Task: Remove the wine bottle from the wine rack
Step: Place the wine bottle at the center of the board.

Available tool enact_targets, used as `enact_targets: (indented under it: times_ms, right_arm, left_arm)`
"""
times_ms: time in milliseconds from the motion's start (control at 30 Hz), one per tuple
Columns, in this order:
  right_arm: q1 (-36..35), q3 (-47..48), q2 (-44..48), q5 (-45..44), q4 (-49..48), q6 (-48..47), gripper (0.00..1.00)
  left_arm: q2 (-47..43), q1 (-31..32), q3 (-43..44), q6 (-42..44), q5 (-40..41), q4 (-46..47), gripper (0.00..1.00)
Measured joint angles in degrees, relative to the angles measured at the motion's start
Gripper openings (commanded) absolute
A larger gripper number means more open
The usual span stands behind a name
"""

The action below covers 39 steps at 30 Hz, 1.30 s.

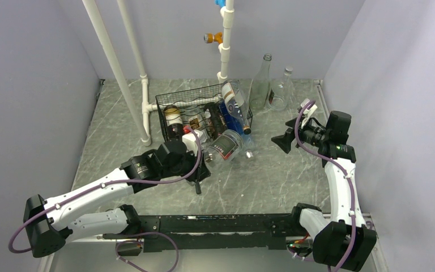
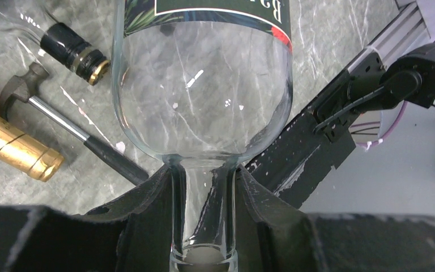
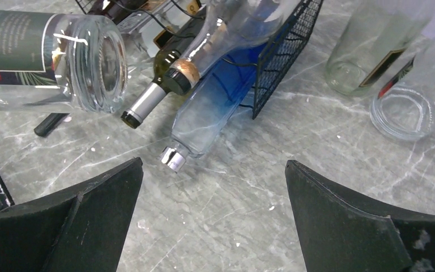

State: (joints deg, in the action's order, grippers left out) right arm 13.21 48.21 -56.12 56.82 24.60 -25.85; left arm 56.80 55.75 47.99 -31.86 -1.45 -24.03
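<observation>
The black wire-mesh wine rack (image 1: 204,107) stands mid-table with several bottles in it; its corner shows in the right wrist view (image 3: 286,56). My left gripper (image 1: 203,155) is shut on the neck of a clear wine bottle (image 1: 226,145) with a dark label, held lying level just in front of the rack. In the left wrist view the fingers (image 2: 141,221) clamp the neck below the bottle's shoulder (image 2: 204,96). Its base faces my right wrist camera (image 3: 93,62). My right gripper (image 1: 281,141) is open and empty, right of the rack, above bare table (image 3: 212,187).
A blue-tinted bottle (image 3: 221,96) leans out of the rack's front, neck on the table, beside a dark bottle (image 3: 153,96). Two clear bottles (image 1: 260,85) (image 1: 283,92) stand at the back right. A hammer (image 2: 34,102) lies under the held bottle. White pipes (image 1: 144,96) stand left of the rack.
</observation>
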Motion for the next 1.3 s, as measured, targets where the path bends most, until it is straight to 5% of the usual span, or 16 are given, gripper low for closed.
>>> enact_targets:
  times_ms: [633,1067,1300]
  right_arm:
    - [0.0,0.02,0.02,10.43,10.84,-14.88,1.0]
    - [-1.18,-0.9,0.81,18.88,30.03,-46.12,1.0]
    - [-5.95,-3.23,0.63,18.64,33.33,-54.42,0.99]
  left_arm:
    - [2.78,0.42,0.0,1.07,-8.15,-0.87,0.0]
    - [10.54,0.66,6.78,0.92,-14.01,-7.26,0.0]
    - [17.99,0.7,16.02,-0.31,-16.79,-13.2,0.0]
